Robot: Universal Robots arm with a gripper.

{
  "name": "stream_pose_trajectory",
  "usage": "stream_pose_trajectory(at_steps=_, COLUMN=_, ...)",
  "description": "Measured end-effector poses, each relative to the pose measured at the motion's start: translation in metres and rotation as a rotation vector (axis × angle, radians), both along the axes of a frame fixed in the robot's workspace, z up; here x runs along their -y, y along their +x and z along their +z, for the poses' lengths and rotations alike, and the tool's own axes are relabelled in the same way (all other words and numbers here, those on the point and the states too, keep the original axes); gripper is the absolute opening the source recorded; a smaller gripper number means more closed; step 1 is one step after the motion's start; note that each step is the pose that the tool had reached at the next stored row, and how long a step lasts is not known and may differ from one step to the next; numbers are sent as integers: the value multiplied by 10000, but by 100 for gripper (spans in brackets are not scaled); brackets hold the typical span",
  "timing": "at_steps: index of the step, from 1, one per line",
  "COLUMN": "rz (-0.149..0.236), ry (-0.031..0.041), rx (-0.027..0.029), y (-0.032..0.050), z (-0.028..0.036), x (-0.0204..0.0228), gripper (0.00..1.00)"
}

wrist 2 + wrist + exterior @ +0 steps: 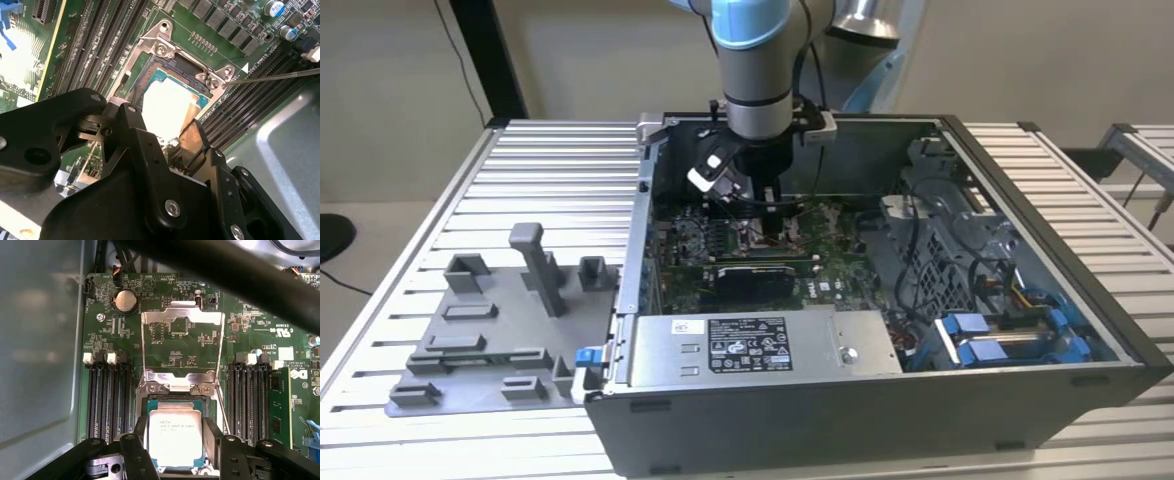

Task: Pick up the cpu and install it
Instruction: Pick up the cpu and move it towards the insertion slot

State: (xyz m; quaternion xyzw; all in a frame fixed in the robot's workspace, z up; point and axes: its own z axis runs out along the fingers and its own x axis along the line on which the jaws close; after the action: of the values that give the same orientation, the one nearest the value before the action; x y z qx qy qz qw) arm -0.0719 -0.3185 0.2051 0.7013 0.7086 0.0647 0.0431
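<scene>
Clamping the cpu (175, 436) by two opposite edges, the gripper (176, 430) has its fingers (139, 440) closed only as far as the chip's width. The one cpu lies flat directly between them, silver top up, held just above the socket in its frame (176, 382). The second wrist view shows the same chip (164, 107) just past the fingertips. Beyond the gripper, the frame's single load plate (182, 322) stands hinged open, so nothing covers the chip. Two screws (162, 388) sit at the hinge, and one thin lever rod (272, 76) juts off to one side. Two banks of dark memory slots (107, 400) flank the gripper, one on each side. Farther beyond lies one coin battery (125, 301). In the exterior view the gripper (744, 205) reaches down inside the computer case (1067, 385), with the grey fixture blocks (494, 330) well apart outside it.
</scene>
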Motion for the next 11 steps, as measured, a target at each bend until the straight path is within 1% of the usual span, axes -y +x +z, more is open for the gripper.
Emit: stream_pose_trajectory(at_steps=11, rz=1, ry=-21, rx=0, y=1, z=-30, x=7, gripper=0)
